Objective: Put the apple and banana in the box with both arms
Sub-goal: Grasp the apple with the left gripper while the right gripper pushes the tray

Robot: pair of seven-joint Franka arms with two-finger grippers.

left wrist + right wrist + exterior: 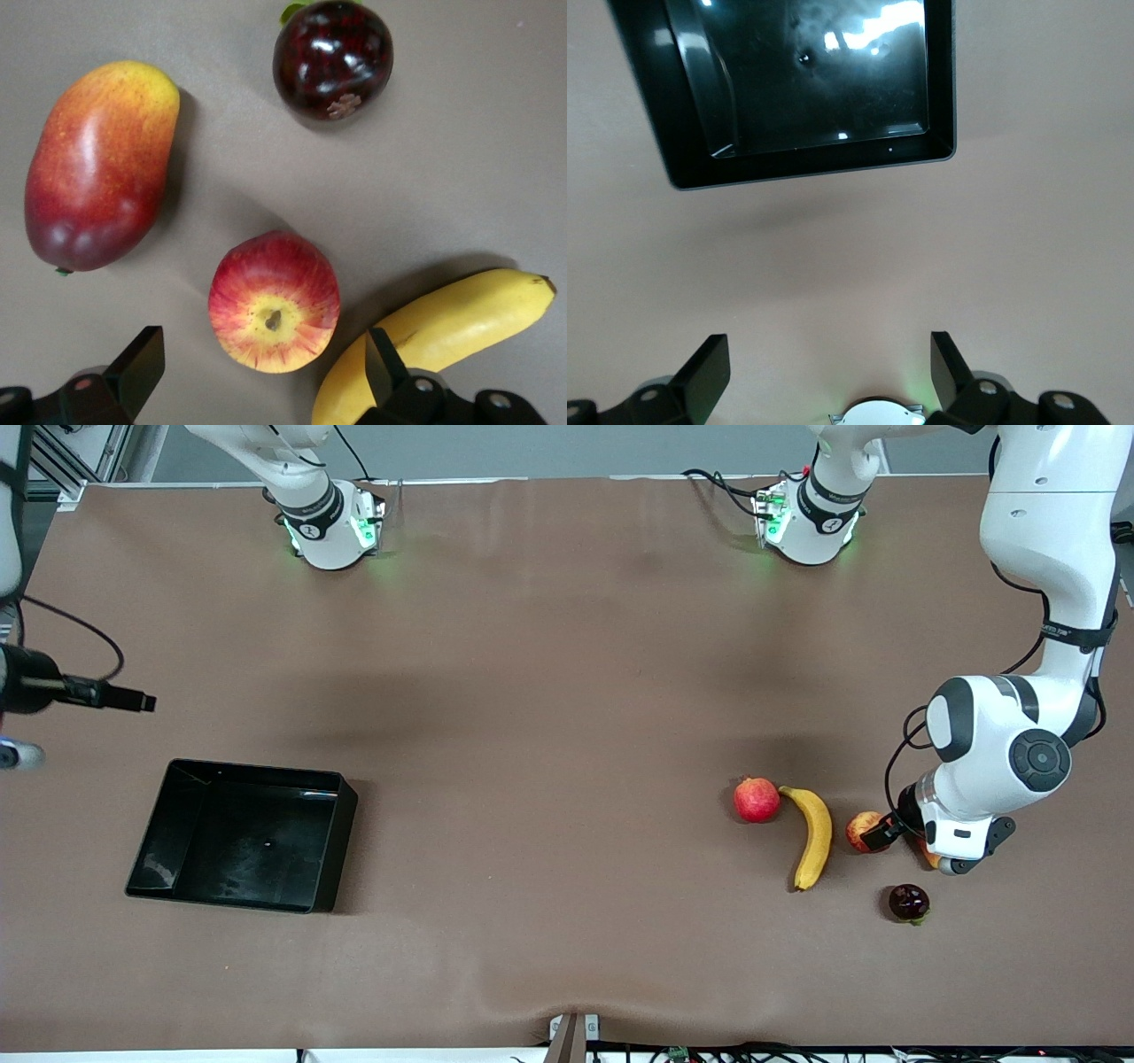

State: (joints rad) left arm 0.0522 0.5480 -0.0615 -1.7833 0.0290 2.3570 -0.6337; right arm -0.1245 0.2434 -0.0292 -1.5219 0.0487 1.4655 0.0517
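Nothing is yet being carried: the box [241,835] is lying empty on the tabletop [549,691] toward the right arm's end, and both fruits of the task are lying well apart from it toward the left arm's end, so the whole of the placing is judged to be left. The apple [861,830] is resting on the tabletop just beside the banana [813,835], apart from it, and the left claw [889,834] is being held low over it with its fingers [142,365] spread wide on either side, nothing being grasped. The right claw [829,372] is being held released as well, hovering over bare tabletop near the box, and it is showing in both the front view and the right wrist view. Counted, one box, one apple and one banana are being seen, with two arms. Three other fruits are lying about: one pomegranate [756,799] beside the banana on the side toward the box, one mango [97,164] near the apple, and one dark purple fruit [909,902] nearer to the front camera than the apple.
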